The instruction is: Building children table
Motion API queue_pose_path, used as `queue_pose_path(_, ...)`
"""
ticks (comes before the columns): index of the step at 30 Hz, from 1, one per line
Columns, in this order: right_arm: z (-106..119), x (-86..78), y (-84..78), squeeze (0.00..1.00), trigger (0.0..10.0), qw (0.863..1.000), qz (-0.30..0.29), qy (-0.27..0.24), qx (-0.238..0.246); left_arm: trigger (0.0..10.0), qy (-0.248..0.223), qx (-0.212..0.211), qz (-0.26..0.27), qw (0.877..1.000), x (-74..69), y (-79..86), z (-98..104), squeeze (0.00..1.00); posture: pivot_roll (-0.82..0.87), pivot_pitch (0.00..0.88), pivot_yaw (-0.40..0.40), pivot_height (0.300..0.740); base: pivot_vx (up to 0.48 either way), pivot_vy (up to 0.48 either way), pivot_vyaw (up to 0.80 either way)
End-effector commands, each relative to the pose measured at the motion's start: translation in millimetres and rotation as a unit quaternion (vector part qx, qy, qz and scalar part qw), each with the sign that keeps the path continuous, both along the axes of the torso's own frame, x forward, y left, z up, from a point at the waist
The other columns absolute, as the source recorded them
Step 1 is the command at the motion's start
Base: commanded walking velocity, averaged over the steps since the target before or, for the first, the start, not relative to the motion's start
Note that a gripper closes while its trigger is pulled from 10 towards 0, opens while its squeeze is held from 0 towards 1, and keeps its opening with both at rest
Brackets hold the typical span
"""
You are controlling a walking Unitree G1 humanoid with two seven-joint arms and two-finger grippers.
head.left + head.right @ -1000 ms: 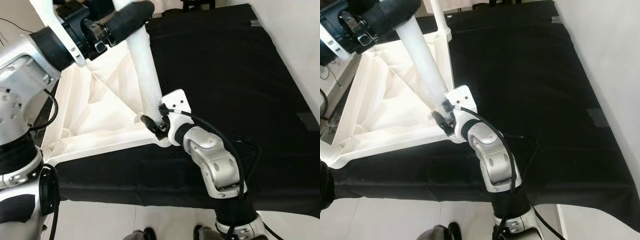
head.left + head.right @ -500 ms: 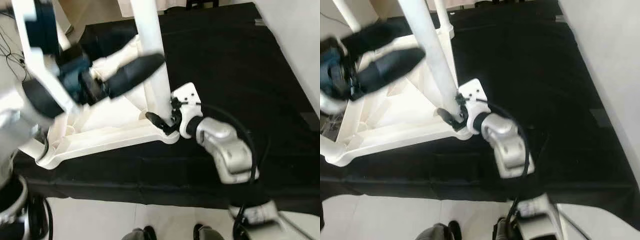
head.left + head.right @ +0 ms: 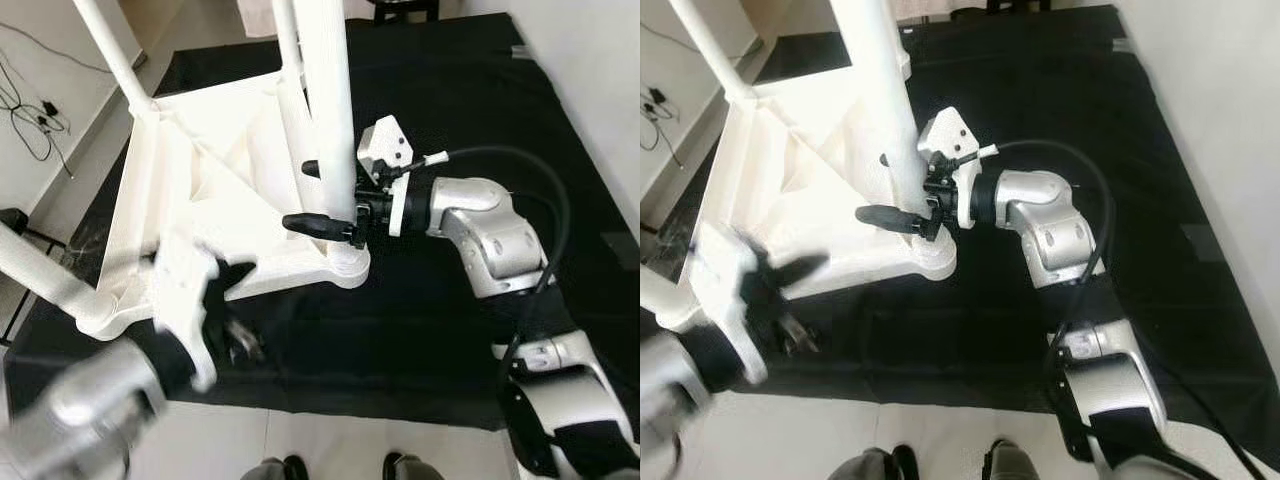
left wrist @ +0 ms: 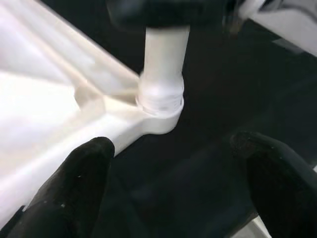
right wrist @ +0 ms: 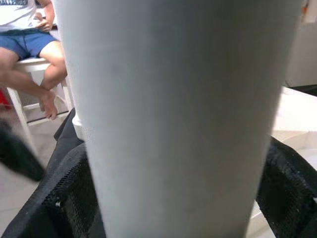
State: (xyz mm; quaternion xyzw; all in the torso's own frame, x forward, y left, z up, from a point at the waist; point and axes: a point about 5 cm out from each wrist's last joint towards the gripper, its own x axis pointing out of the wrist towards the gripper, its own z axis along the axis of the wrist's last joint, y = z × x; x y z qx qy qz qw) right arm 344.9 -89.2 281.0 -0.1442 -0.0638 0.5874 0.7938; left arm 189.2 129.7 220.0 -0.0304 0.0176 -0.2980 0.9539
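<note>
A white children's table [image 3: 220,170] lies upside down on a black mat [image 3: 470,80]. A white leg [image 3: 328,90] stands upright in the socket [image 3: 345,262] at the table's near right corner. My right gripper [image 3: 322,195] is shut on this leg just above the socket. One finger lies on each side of it, and the leg [image 5: 173,109] looms between the fingers [image 5: 64,198] in the right wrist view. My left gripper [image 3: 235,310] is blurred, low by the table's near edge, open and holding nothing. Its fingers [image 4: 69,193] point toward the socket [image 4: 158,111].
Two more legs [image 3: 110,50] [image 3: 40,270] rise from the table's left corners. Cables [image 3: 30,120] lie on the floor at the left and a wall [image 3: 600,60] runs along the right. A seated person [image 5: 29,39] is behind the leg in the right wrist view.
My left gripper has let go of the leg's upper part and dropped to the table's near edge. The leg now stands upright. The right gripper stays on it. The table shifted slightly.
</note>
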Motion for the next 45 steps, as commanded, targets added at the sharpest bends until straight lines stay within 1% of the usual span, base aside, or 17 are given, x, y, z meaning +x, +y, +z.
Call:
queue_pose_path(1, -3, -2.1, 13.8, 0.0, 10.0, 0.999, 0.037, 0.001, -0.009, 10.0, -0.009, -0.009, 0.019, 1.0, -2.9, -2.1, -5, 0.0, 0.02, 0.19, 0.079, 0.74, 0.0, 0.0, 0.0)
queue_pose_path(4, -6, -1.7, 14.2, 0.0, 10.0, 0.999, 0.043, 0.003, -0.016, 10.0, 0.004, -0.006, 0.016, 1.0, -8.0, -6.8, -19, 0.0, 0.01, 0.192, 0.079, 0.74, 0.0, 0.0, 0.0)
queue_pose_path(5, -8, -1.0, 14.1, 0.0, 8.8, 0.999, 0.049, 0.004, -0.02, 10.0, 0.01, -0.001, 0.013, 1.0, -12.7, -10.5, -29, 0.0, 0.01, 0.192, 0.079, 0.74, 0.0, 0.0, 0.0)
queue_pose_path(6, -10, -1.4, 13.4, 0.0, 0.0, 0.998, 0.05, 0.011, -0.019, 10.0, 0.005, 0.0, 0.013, 1.0, -17.2, -12.9, -36, 0.0, 0.0, 0.194, 0.083, 0.74, 0.0, 0.0, 0.0)
queue_pose_path(11, -15, -2.0, 10.4, 0.0, 0.0, 0.998, 0.051, 0.021, -0.02, 10.0, -0.007, -0.006, 0.029, 1.0, -21.8, -12.6, -41, 0.0, 0.0, 0.193, 0.082, 0.74, 0.0, 0.0, 0.0)
queue_pose_path(22, -49, -8.8, -13.6, 0.0, 0.0, 0.995, -0.067, 0.079, 0.0, 10.0, -0.04, 0.045, 0.125, 0.99, -28.2, 3.3, -54, 0.0, -0.02, 0.205, 0.075, 0.74, 0.0, 0.0, 0.0)
queue_pose_path(24, -74, -21.2, -21.6, 0.0, 0.0, 0.972, -0.213, 0.098, 0.006, 10.0, -0.051, 0.044, 0.142, 0.988, -27.9, 5.4, -58, 0.0, -0.05, 0.206, 0.061, 0.74, 0.0, 0.0, 0.0)
queue_pose_path(25, -74, -21.2, -21.6, 0.0, 0.0, 0.972, -0.213, 0.098, 0.006, 10.0, -0.051, 0.044, 0.142, 0.988, -27.9, 5.4, -58, 0.0, -0.05, 0.206, 0.061, 0.74, 0.0, 0.0, 0.0)
queue_pose_path(26, -86, -25.9, -33.3, 0.0, 0.0, 0.923, -0.371, 0.099, 0.025, 10.0, -0.055, 0.04, 0.144, 0.987, -26.3, 5.5, -60, 0.0, -0.07, 0.21, 0.066, 0.74, 0.0, 0.0, 0.0)
queue_pose_path(28, -86, -25.9, -33.3, 0.0, 0.0, 0.923, -0.371, 0.099, 0.025, 10.0, -0.055, 0.04, 0.144, 0.987, -26.3, 5.5, -60, 0.0, -0.07, 0.21, 0.066, 0.74, 0.0, 0.0, 0.0)
queue_pose_path(30, -108, -48.8, -29.7, 0.0, 0.0, 0.883, -0.458, 0.098, 0.023, 10.0, -0.069, 0.041, 0.139, 0.987, -20.0, 2.4, -63, 0.0, -0.09, 0.194, 0.082, 0.74, 0.0, 0.0, 0.0)
queue_pose_path(39, -105, -43.9, -11.3, 0.0, 0.0, 0.903, -0.417, 0.1, 0.039, 10.0, -0.083, 0.04, 0.125, 0.988, -12.5, -1.6, -68, 0.0, -0.07, 0.168, 0.07, 0.74, 0.0, 0.0, 0.0)
queue_pose_path(40, -99, -43.4, -3.7, 0.0, 7.8, 0.914, -0.39, 0.096, 0.053, 10.0, -0.087, 0.039, 0.124, 0.988, -10.9, -1.8, -70, 0.0, -0.06, 0.164, 0.072, 0.74, 0.0, 0.0, 0.0)
queue_pose_path(41, -92, -43.9, 4.8, 0.84, 10.0, 0.934, -0.337, 0.092, 0.069, 10.0, -0.09, 0.037, 0.124, 0.988, -9.8, -1.9, -71, 0.0, -0.07, 0.163, 0.078, 0.74, 0.0, 0.0, 0.0)
queue_pose_path(42, -92, -43.9, 4.8, 0.84, 10.0, 0.934, -0.337, 0.092, 0.069, 10.0, -0.09, 0.037, 0.124, 0.988, -9.8, -1.9, -71, 0.0, -0.07, 0.163, 0.078, 0.74, 0.0, 0.0, 0.0)
queue_pose_path(43, -81, -45.1, 10.0, 1.0, 10.0, 0.948, -0.289, 0.096, 0.093, 10.0, -0.093, 0.034, 0.123, 0.987, -9.1, -2.3, -72, 0.0, -0.07, 0.161, 0.08, 0.74, 0.0, 0.0, 0.0)
queue_pose_path(45, -81, -45.1, 10.0, 1.0, 10.0, 0.948, -0.289, 0.096, 0.093, 10.0, -0.093, 0.034, 0.123, 0.987, -9.1, -2.3, -72, 0.0, -0.07, 0.161, 0.08, 0.74, 0.0, 0.0, 0.0)
